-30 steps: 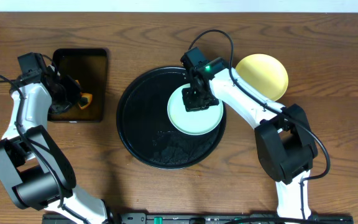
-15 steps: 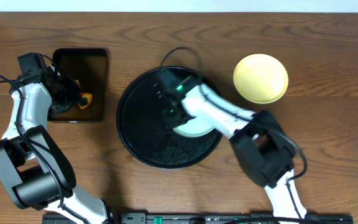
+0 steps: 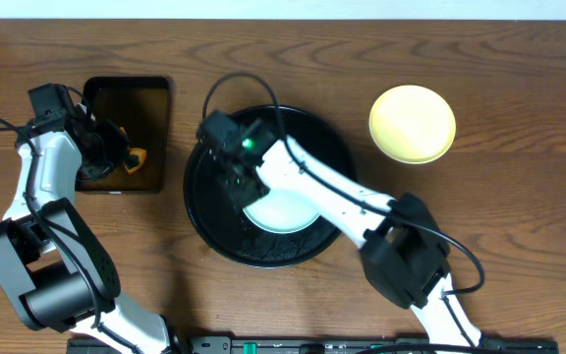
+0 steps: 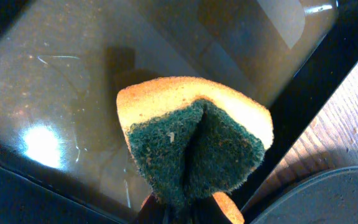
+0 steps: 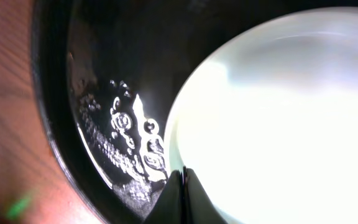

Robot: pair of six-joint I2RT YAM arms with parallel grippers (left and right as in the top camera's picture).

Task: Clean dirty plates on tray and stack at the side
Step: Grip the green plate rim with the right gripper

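A pale mint-blue plate point(image 3: 283, 211) lies in the large round black tray point(image 3: 207, 221), right of its middle. My right gripper point(image 3: 236, 179) reaches across the tray and is shut, empty, above the plate's left rim. In the right wrist view the shut, empty fingers point(image 5: 183, 182) are above the edge of the plate point(image 5: 278, 124) over the wet tray floor point(image 5: 104, 93). A pale yellow plate point(image 3: 413, 123) sits on the table to the right of the tray. Only one mint-blue plate shows. My left gripper point(image 3: 124, 155) is shut on a yellow-and-green sponge point(image 4: 194, 143).
A small rectangular black tray point(image 3: 126, 103) holding brownish liquid point(image 4: 73, 74) stands at the left, under the sponge point(image 3: 138, 157). Bare wooden table point(image 3: 519, 197) surrounds both trays. The right arm's cable arches over the round tray's far side.
My right arm has swung left across the round tray, and the mint-blue plate has moved with it, left and toward the front. The left arm and sponge have not moved.
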